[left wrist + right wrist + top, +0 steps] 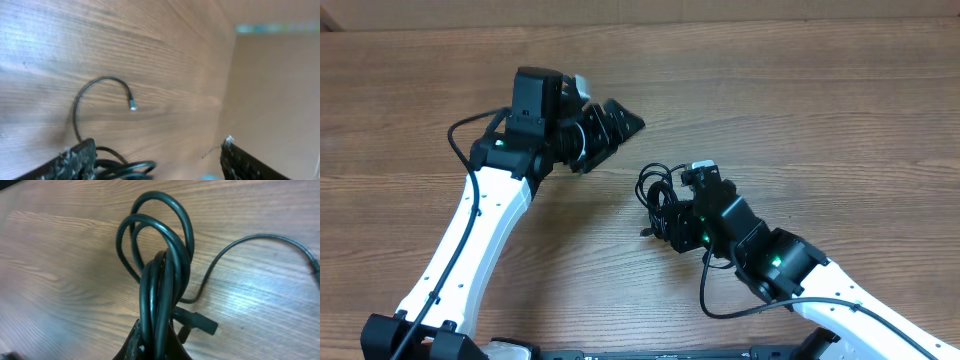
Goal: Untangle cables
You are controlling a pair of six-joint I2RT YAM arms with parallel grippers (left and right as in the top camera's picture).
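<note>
The cables [654,186] are thin black cords knotted into one small bundle in the middle of the wooden table. My right gripper [667,220] is shut on the bundle. In the right wrist view its jaws [157,347] pinch several loops of the cables [167,235], which rise above the fingers. A small plug [200,322] hangs beside them and a loose strand [260,239] runs off to the right. My left gripper [613,133] is open and empty, up and to the left of the bundle. In the left wrist view its fingers [155,161] frame a curved cable end [100,81] with a plug tip.
The wooden table [820,90] fills the view. Thicker black wires [470,200] run along the left arm, and another [720,300] loops by the right arm.
</note>
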